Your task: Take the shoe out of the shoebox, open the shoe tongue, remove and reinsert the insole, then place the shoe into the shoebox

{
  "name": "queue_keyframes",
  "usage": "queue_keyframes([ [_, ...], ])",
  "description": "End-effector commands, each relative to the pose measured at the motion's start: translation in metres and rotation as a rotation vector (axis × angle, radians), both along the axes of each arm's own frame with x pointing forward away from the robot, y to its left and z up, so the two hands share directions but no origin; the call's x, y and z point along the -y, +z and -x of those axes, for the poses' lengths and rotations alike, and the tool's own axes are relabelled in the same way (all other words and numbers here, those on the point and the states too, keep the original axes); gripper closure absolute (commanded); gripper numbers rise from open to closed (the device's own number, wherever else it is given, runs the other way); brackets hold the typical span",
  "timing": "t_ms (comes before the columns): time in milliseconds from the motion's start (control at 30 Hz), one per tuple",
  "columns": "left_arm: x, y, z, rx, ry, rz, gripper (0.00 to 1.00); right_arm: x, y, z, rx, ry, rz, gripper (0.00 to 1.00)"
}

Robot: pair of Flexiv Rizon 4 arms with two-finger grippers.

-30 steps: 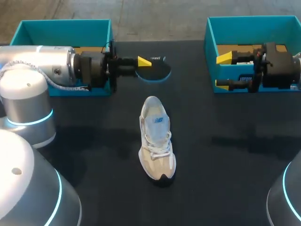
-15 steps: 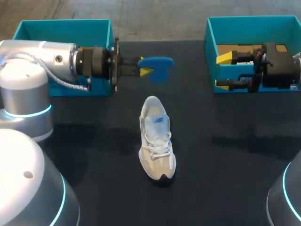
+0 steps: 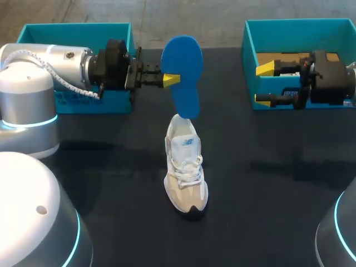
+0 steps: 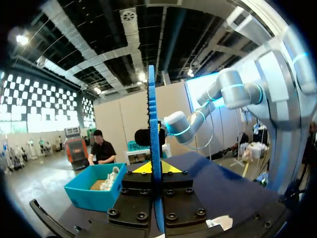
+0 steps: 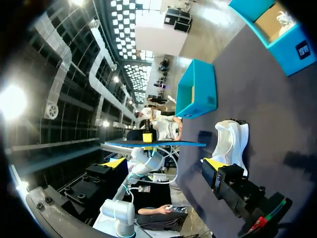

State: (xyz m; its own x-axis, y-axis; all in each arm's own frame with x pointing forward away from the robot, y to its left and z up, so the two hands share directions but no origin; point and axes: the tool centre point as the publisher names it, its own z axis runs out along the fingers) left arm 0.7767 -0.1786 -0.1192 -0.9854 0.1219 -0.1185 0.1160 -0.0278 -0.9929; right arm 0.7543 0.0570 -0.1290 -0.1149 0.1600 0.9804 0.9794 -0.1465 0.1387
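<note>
My left gripper (image 3: pixel 169 79) is shut on the blue insole (image 3: pixel 182 75), pinching its edge and holding it above the table. The insole's narrow end points down at the heel of the white shoe (image 3: pixel 186 164). That shoe stands upright mid-table, toe toward me, laces tied. From the left wrist, the insole (image 4: pixel 152 129) shows edge-on between the yellow tips of the left gripper (image 4: pixel 156 167). My right gripper (image 3: pixel 264 83) hangs open and holds nothing over the right shoebox (image 3: pixel 300 26). In its own view the right gripper (image 5: pixel 163 163) faces the shoe (image 5: pixel 232 139) and the insole (image 5: pixel 153 144).
A second teal shoebox (image 3: pixel 72 29) sits at the back left, behind my left arm. Dark bare tabletop surrounds the shoe on both sides and in front. The right wrist view also shows the left shoebox (image 5: pixel 198 91) beyond the shoe.
The left wrist has rolled, turning the insole from lying flat to standing on end. Its narrow end now hangs just over the shoe's heel. The right arm has not moved.
</note>
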Motion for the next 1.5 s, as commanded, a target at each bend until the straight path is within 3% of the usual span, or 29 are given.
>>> queue_keyframes([
  [33,0.001,-0.001,-0.006,-0.539,-0.042,-0.014,1.00,0.000,0.000,0.000,-0.001,-0.001,0.002,0.00],
  [100,0.002,-0.003,-0.008,-0.709,-0.053,0.020,1.00,0.000,0.000,0.000,-0.001,-0.001,0.002,0.00],
  [233,0.003,-0.004,-0.008,-0.912,-0.048,0.013,1.00,0.000,0.000,0.000,-0.001,-0.001,0.002,0.00],
  [533,0.002,-0.012,-0.003,-1.152,-0.061,-0.036,1.00,0.000,0.000,0.000,-0.001,-0.001,0.002,0.00],
  [833,0.004,-0.023,0.004,-1.513,-0.083,-0.162,1.00,0.000,0.000,0.000,-0.001,-0.001,0.002,0.00],
  [1100,0.008,-0.027,0.002,-1.825,-0.182,-0.145,1.00,0.000,0.000,0.000,-0.001,-0.001,0.002,0.00],
  [1367,0.011,-0.027,-0.001,-1.847,-0.200,-0.137,1.00,0.000,0.000,0.000,-0.001,-0.001,0.002,0.00],
  [1500,0.012,-0.025,-0.002,-1.844,-0.202,-0.129,1.00,-0.008,0.008,0.001,0.004,-0.036,0.109,0.00],
])
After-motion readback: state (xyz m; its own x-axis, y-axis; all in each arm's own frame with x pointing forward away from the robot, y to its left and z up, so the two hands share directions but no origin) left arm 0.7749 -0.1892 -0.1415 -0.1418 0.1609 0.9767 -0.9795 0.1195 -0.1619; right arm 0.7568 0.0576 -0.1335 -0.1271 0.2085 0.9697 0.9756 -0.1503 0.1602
